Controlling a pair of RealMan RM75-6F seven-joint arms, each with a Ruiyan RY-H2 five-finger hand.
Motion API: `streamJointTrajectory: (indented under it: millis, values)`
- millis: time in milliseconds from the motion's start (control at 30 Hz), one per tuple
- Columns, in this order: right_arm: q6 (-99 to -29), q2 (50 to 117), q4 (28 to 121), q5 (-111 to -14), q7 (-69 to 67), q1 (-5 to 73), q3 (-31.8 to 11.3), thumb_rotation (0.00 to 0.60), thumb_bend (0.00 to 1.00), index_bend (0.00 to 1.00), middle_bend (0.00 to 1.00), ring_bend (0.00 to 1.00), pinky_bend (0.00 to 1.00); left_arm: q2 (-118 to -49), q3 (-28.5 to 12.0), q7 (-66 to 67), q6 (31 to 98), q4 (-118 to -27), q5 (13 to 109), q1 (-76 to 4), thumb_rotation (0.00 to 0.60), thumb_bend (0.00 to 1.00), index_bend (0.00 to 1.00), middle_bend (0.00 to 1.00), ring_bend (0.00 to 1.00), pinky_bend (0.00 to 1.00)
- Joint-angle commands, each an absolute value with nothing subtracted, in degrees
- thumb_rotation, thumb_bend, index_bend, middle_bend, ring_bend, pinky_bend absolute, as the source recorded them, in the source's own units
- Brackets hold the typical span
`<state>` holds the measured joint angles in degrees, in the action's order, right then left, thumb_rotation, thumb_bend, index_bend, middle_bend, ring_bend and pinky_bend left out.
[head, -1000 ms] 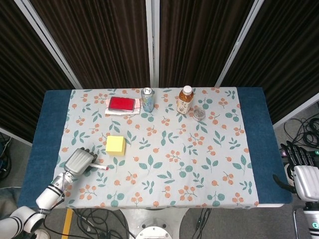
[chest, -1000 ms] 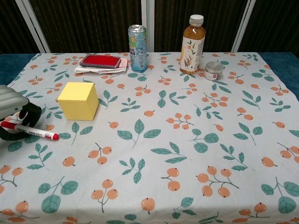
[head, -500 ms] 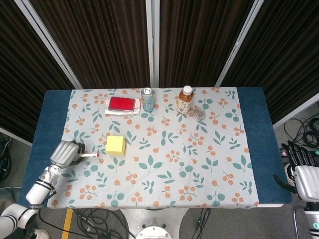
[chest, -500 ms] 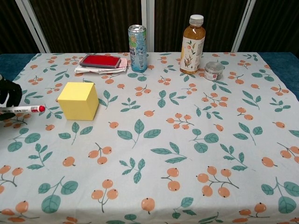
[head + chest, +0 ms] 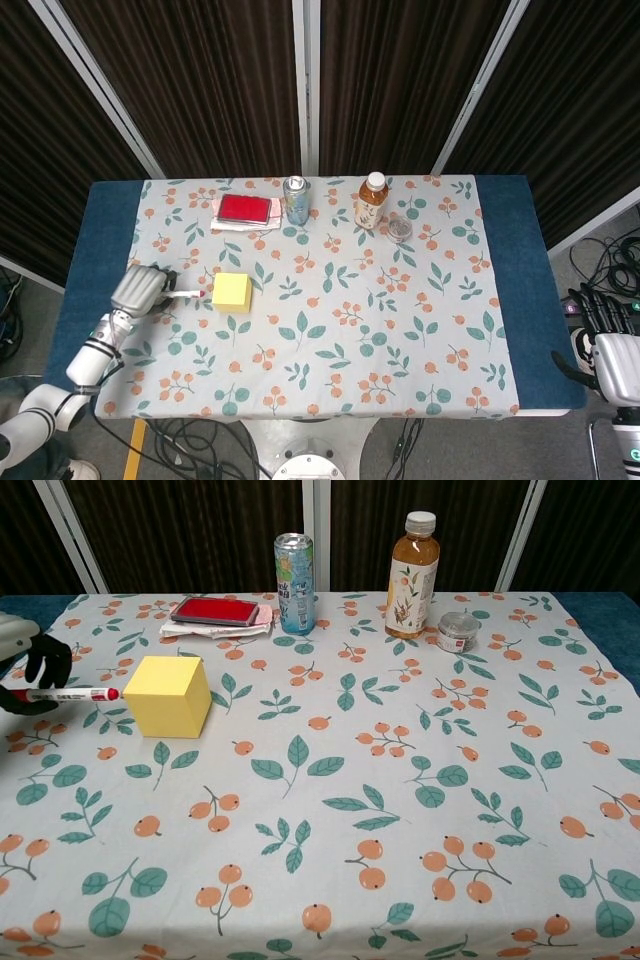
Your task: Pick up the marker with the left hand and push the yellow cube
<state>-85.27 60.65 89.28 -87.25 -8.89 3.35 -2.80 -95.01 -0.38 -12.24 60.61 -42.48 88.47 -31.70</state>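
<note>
On the table there are one yellow cube (image 5: 168,695), one marker (image 5: 68,694), one can (image 5: 294,569), one bottle (image 5: 412,576), one small jar (image 5: 458,632), one red case (image 5: 215,611) and one hand (image 5: 139,290) (image 5: 611,358).

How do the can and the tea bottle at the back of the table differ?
The can is a plain cylinder with a flat metal top; the tea bottle narrows to a neck under a white cap. The can is opaque, pale blue-green print; the bottle is clear, showing amber liquid behind a light label. The can is shorter than the bottle. Both stand upright on the floral tablecloth, untouched by either hand.
</note>
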Motion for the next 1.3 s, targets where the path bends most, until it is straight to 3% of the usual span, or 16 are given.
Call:
streamJointTrajectory:
  millis: [33,600,1300]
  values:
    - [-85.17,60.68,89.22,-87.26,-8.94,3.38,-2.78,0.600,0.15,0.00,0.00,0.00,0.00,-95.71,-0.01,-11.87,60.00,-41.80,89.40,-32.99,0.600,0.47,0.72,0.74,0.57,0.73]
    - [-85.96,60.42,89.24,-87.27,-9.03,2.65,-2.62,0.600,0.15,0.00,0.00,0.00,0.00,-97.40,-0.62,-7.00,56.58,-45.03,90.20,-38.93,0.600,0.47,0.72,0.74,0.57,0.73]
    - [-85.94,60.42,88.79,-87.11,-9.75,2.37,-2.64,0.600,0.15,0.00,0.00,0.00,0.00,-100.20,-6.87,4.10,48.68,-51.56,83.02,-46.31,0.600,0.47,0.72,0.74,0.57,0.73]
